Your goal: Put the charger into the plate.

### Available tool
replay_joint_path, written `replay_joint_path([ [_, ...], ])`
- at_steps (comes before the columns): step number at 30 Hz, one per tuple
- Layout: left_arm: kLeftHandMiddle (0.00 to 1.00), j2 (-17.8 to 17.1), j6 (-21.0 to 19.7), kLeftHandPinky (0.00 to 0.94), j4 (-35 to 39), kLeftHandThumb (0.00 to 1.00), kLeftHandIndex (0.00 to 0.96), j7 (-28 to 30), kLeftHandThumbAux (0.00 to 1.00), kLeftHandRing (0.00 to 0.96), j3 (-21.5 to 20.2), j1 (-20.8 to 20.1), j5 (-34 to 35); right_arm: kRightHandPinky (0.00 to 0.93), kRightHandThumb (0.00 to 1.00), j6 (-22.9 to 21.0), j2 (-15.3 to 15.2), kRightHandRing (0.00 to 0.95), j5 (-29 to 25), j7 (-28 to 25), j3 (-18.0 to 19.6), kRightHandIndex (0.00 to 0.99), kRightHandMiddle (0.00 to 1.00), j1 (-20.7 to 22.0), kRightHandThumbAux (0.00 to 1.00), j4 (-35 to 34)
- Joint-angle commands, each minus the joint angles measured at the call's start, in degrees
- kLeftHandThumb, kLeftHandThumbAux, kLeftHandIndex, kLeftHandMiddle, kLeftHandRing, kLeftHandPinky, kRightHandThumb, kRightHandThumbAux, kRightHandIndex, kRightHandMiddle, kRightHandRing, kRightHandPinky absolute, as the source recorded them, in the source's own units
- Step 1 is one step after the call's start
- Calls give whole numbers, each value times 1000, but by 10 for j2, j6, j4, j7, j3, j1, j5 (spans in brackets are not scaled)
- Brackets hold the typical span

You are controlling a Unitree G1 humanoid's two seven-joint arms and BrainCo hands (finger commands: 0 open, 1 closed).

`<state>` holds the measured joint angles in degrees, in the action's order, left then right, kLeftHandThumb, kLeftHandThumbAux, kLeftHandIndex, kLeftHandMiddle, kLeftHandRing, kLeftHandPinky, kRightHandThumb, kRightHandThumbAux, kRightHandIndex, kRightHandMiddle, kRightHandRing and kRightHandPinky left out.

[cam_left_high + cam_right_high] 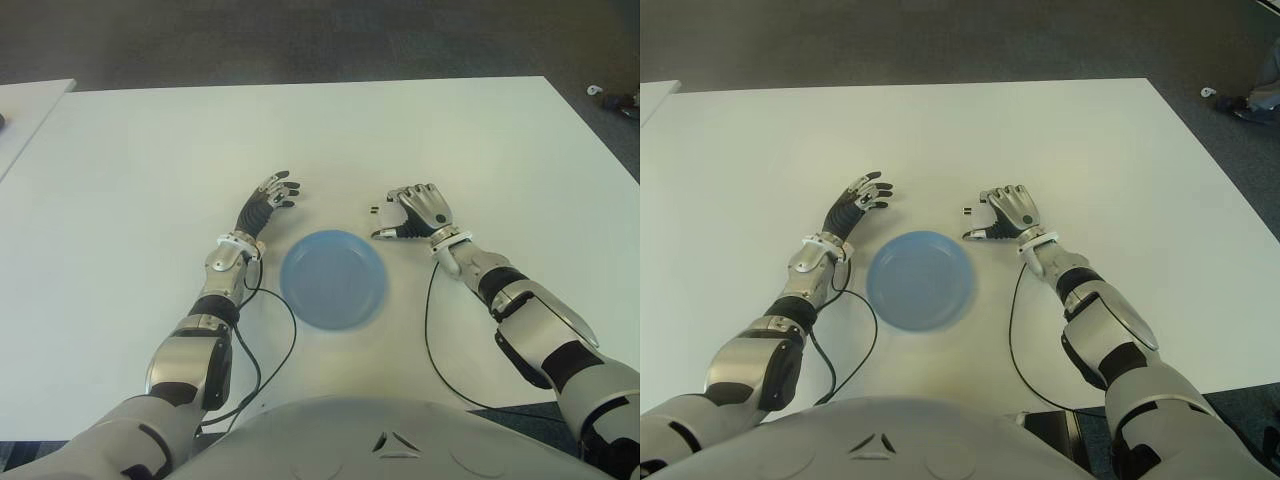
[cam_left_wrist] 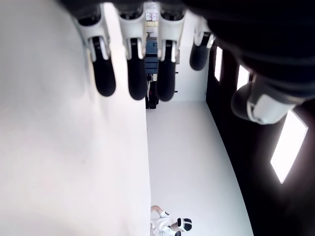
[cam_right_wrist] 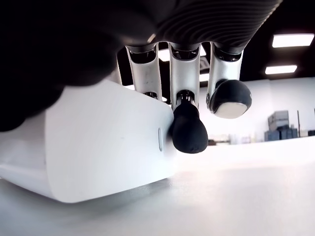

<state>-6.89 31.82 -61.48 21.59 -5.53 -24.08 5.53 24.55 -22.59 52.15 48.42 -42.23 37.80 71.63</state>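
A white block-shaped charger sits low at the white table, with my right hand curled over it; its fingers press against its side. In the eye views the charger's white body and its two dark prongs show between thumb and fingers. The round blue plate lies flat and bare just left of and nearer than that hand, a few centimetres away. My left hand shows beside the plate's far left rim, fingers spread and holding nothing.
Thin black cables run from both wrists back over the table toward my body. A second white table adjoins at the far left. Dark carpet lies beyond the far edge, with a small object at the upper right.
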Motion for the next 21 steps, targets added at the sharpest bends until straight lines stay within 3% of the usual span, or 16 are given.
replay_joint_path([
  [1, 265, 4, -34, 287, -23, 0, 156, 11, 433, 269, 3, 16, -5, 908, 743, 5, -1, 893, 5, -33, -10, 439, 902, -30, 711, 22],
  [11, 271, 4, -41, 288, -31, 0, 168, 10, 441, 270, 3, 10, -7, 911, 743, 10, -8, 898, 3, -24, -8, 439, 904, -22, 711, 21],
  [21, 276, 6, -36, 295, -41, 0, 178, 4, 438, 276, 5, 4, -13, 889, 738, 26, -32, 886, -16, -28, 23, 439, 898, 7, 712, -32],
])
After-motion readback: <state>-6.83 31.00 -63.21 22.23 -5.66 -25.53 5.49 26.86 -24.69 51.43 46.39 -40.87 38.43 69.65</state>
